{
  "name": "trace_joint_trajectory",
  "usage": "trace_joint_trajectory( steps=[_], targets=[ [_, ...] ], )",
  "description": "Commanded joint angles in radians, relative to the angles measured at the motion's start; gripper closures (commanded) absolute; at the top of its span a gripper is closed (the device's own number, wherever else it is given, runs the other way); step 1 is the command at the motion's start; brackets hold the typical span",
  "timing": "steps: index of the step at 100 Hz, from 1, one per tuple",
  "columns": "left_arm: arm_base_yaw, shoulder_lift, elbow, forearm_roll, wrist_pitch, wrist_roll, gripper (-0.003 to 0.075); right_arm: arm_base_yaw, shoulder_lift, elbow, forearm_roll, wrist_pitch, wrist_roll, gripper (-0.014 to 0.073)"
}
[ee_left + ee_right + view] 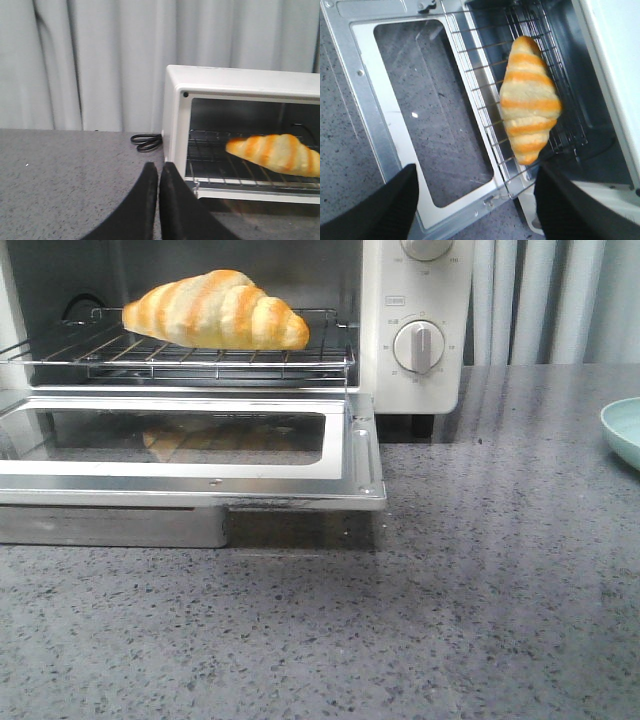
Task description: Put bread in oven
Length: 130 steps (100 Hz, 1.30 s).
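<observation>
**Bread on the rack, oven door down**

The bread [220,310] lies on the wire rack [200,355] inside the oven [415,330], which stands at the far left of the counter [450,590] against the back edge. Its tapered ends point along the rack's width, and nothing touches it. The glass-windowed door [190,445] hangs fully open, flat toward the near edge, with a faint reflection of the roll in the pane.

The right gripper [475,200] hovers above the open door with its fingers spread wide and nothing between them. The left gripper [158,200] sits off the oven's left side, its two black fingers pressed together on nothing.

A pale green plate [625,430] shows at the counter's right edge. A coiled black cord [146,142] lies by the back edge beside the oven.
</observation>
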Motion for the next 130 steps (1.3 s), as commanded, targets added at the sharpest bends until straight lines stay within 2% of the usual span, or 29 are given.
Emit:
trace_joint_trajectory(
  steps=[1,10,24,34,48,130],
  targets=[
    [0.044,-0.026,0.05,-0.038,-0.16,-0.008,0.0741,0.0,-0.061,-0.034,-0.044,0.039,0.008,0.0154],
    [0.07,-0.026,0.127,-0.049,-0.221,-0.008,0.0741,0.0,-0.078,-0.034,-0.044,0.093,0.031,0.0217],
    [0.043,-0.024,0.192,-0.042,-0.347,0.016,0.0741,0.0,-0.126,-0.031,-0.031,0.096,0.051,0.0395],
    [-0.015,-0.022,0.195,-0.042,-0.35,0.016,0.0741,0.0,-0.162,-0.031,-0.028,0.096,0.051,0.054],
    [-0.074,-0.022,0.195,-0.042,-0.355,0.016,0.0741,0.0,-0.209,-0.031,-0.028,0.096,0.051,0.0645],
    [-0.087,-0.022,0.195,-0.042,-0.356,0.016,0.0741,-0.023,-0.269,0.006,-0.053,0.095,0.044,0.0656]
  ],
)
